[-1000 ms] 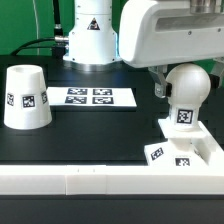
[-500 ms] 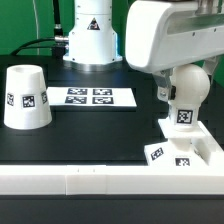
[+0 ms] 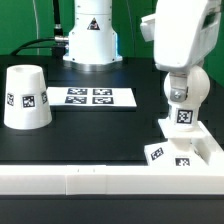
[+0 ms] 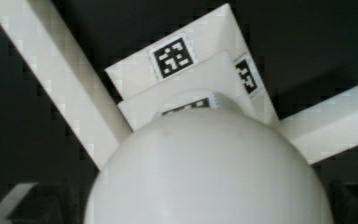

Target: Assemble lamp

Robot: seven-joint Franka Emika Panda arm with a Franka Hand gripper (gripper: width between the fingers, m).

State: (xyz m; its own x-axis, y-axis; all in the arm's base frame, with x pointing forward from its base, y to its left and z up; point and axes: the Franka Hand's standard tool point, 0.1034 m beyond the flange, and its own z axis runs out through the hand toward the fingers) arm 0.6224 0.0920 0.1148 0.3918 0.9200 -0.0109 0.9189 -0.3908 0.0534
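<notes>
The ball-shaped bulb (image 3: 190, 98) stands upright on its short neck on the flat square base (image 3: 196, 150) at the exterior view's right. My gripper (image 3: 180, 90) hangs straight over the bulb, with a finger on either side of the ball; the jaws look open around it. In the wrist view the bulb (image 4: 202, 165) fills the lower middle of the picture, with the tagged base (image 4: 179, 62) beyond it and my dark fingers (image 4: 5, 205) at its sides. The tapered shade (image 3: 25, 97) stands mouth down at the exterior view's left, far from the gripper.
The marker board (image 3: 92, 97) lies flat at the back middle. A long white rail (image 3: 90, 182) runs along the front edge, beside the base. The arm's white pedestal (image 3: 90, 35) stands at the back, with cables to its left.
The gripper has turned a good way round and still sits squarely over the bulb. The bulb's tag has kept its place. The shade and base have not moved.
</notes>
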